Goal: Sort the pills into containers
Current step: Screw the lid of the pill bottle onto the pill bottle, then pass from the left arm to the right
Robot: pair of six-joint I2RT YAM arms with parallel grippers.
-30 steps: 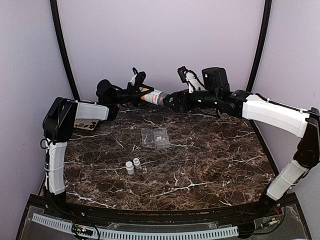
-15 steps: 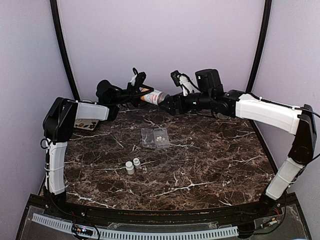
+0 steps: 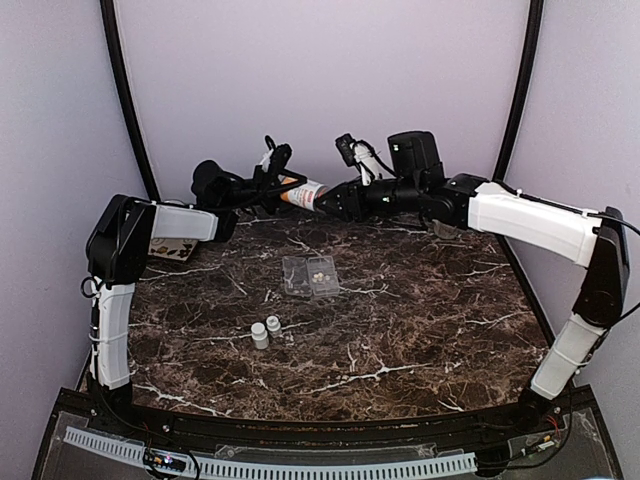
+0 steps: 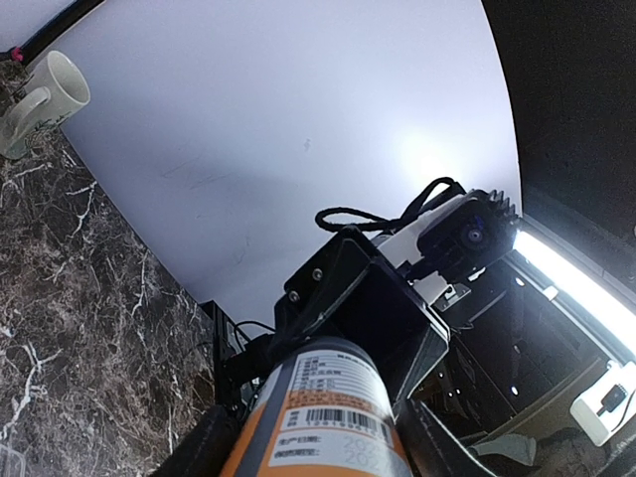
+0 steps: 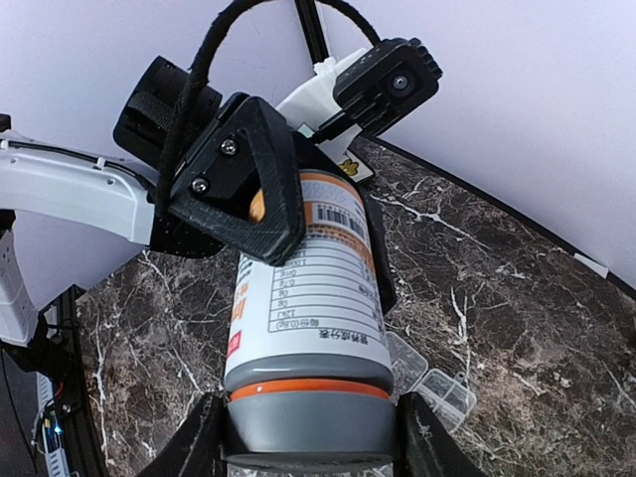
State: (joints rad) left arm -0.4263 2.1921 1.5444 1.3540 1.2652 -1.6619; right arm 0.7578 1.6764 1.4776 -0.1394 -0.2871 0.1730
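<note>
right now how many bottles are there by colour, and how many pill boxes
orange bottle: 1
small white bottles: 2
clear pill box: 1
total: 4

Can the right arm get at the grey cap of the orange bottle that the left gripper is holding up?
Likely yes. The right gripper sits around the grey cap with nothing between. The left gripper holds the orange bottle by its body, leaving the cap end free.
</note>
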